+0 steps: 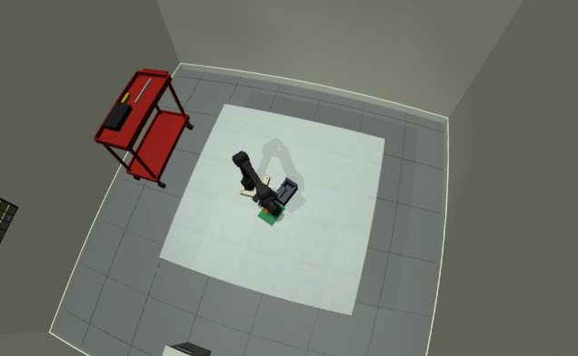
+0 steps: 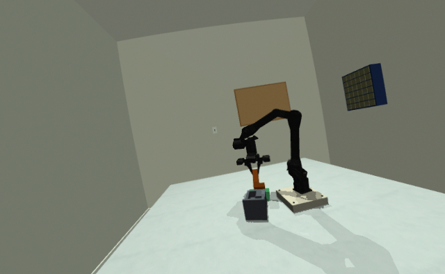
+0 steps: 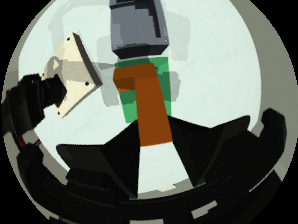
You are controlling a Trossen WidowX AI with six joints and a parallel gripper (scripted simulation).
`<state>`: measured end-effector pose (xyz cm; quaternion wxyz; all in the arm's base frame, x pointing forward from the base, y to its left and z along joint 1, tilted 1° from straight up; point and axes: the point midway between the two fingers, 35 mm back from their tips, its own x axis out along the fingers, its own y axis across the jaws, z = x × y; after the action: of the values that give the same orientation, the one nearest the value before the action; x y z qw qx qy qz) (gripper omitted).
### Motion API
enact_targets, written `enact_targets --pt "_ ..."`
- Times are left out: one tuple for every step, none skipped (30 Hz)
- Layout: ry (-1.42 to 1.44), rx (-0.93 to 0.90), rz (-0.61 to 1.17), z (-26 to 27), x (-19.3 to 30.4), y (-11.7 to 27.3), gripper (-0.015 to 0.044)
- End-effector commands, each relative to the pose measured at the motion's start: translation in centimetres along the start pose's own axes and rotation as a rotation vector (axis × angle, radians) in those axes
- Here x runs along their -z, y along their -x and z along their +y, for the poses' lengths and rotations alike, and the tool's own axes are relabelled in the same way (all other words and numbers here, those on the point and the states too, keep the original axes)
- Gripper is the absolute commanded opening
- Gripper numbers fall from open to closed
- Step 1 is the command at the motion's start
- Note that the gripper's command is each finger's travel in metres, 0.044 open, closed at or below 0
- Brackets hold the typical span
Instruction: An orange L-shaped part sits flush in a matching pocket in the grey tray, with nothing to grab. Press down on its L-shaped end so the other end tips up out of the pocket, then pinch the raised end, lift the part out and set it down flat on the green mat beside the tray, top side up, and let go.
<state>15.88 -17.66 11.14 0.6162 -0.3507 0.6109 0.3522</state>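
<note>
I am squeezing my pincer (image 2: 254,169) tight on the thin end of the orange L-shaped part (image 2: 256,180), and the part is hanging straight down from my fingers. Its bent foot is pointing at the bottom, up in the air and not touching anything. From my wrist view the orange part (image 3: 148,106) is hanging over the green mat (image 3: 143,92), with the grey tray (image 3: 137,22) just past the mat. From the side, the tray (image 2: 255,205) is sitting in front, and its L-shaped pocket is showing dark on top. It is hiding most of the mat (image 2: 267,192), so only a small green bit is peeking out beside it. From high above, my arm is covering nearly all of the part (image 1: 265,210), and only a tiny orange speck is showing by the mat (image 1: 269,218). My fingertips are too dark to see well.
</note>
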Motion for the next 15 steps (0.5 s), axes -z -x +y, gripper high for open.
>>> enact_targets --pt "0.004 -0.003 0.003 0.0 0.0 -0.7 0.0000" --pt "0.004 -0.003 0.003 0.0 0.0 -0.8 0.0000" --pt "0.004 -0.003 0.003 0.0 0.0 -1.0 0.0000" --pt "0.004 -0.003 0.003 0.0 0.0 -1.2 0.0000" --pt "0.004 -0.003 0.003 0.0 0.0 -1.3 0.0000" --pt "0.004 -0.003 0.003 0.0 0.0 -1.5 0.0000" --pt "0.004 -0.003 0.003 0.0 0.0 -1.6 0.0000" --pt "0.004 -0.003 0.003 0.0 0.0 -1.8 0.0000" --pt "0.004 -0.003 0.003 0.0 0.0 -1.9 0.0000" --pt "0.004 -0.003 0.003 0.0 0.0 -2.1 0.0000" --pt "0.004 -0.003 0.003 0.0 0.0 -2.2 0.0000" --pt "0.004 -0.003 0.003 0.0 0.0 -2.4 0.0000" --pt "0.004 -0.003 0.003 0.0 0.0 -2.6 0.0000" --pt "0.004 -0.003 0.003 0.0 0.0 -2.7 0.0000" --pt "0.004 -0.003 0.003 0.0 0.0 -2.9 0.0000"
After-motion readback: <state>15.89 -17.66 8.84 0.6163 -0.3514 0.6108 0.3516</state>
